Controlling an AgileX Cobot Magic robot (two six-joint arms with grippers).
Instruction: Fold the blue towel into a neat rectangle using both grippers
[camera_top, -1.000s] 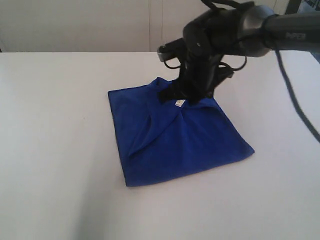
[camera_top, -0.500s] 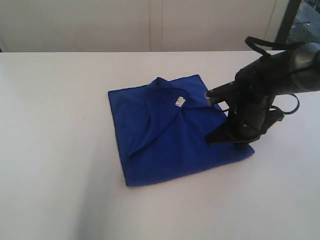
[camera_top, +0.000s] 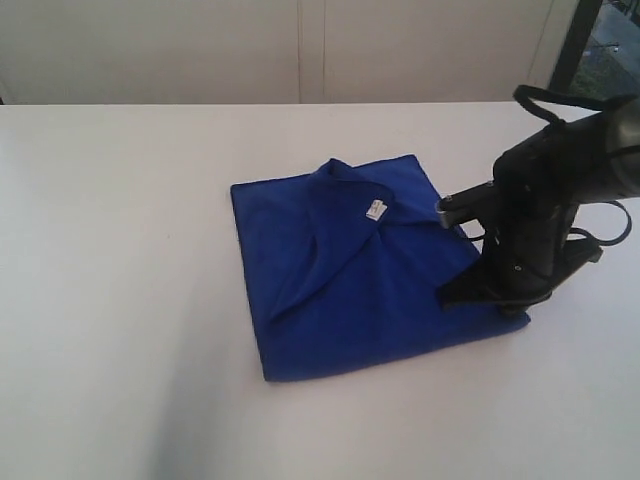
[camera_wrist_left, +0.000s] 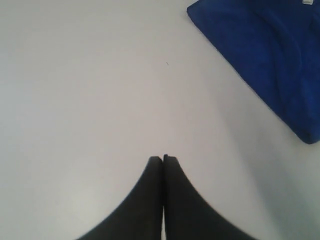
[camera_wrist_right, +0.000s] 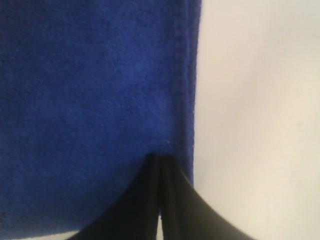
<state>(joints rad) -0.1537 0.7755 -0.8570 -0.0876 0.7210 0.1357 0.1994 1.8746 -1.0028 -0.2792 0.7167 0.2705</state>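
Note:
The blue towel (camera_top: 350, 290) lies folded on the white table (camera_top: 120, 250), with a loose diagonal flap and a small white label (camera_top: 375, 211) on top. My right gripper (camera_top: 485, 300) is shut, and its tips press down on the towel's right front corner. In the right wrist view the shut tips (camera_wrist_right: 159, 159) rest on the blue towel (camera_wrist_right: 90, 100) just inside its hemmed edge, with no cloth between them. My left gripper (camera_wrist_left: 162, 159) is shut over bare table, well away from the blue towel (camera_wrist_left: 270, 60), and is outside the exterior view.
A pale wall runs behind the table's far edge. A dark window frame (camera_top: 585, 40) stands at the back right. Bare white tabletop surrounds the towel on every side.
My right arm swung from the towel's far middle over to its right front corner and came down there. The whole towel has slid a little to the right.

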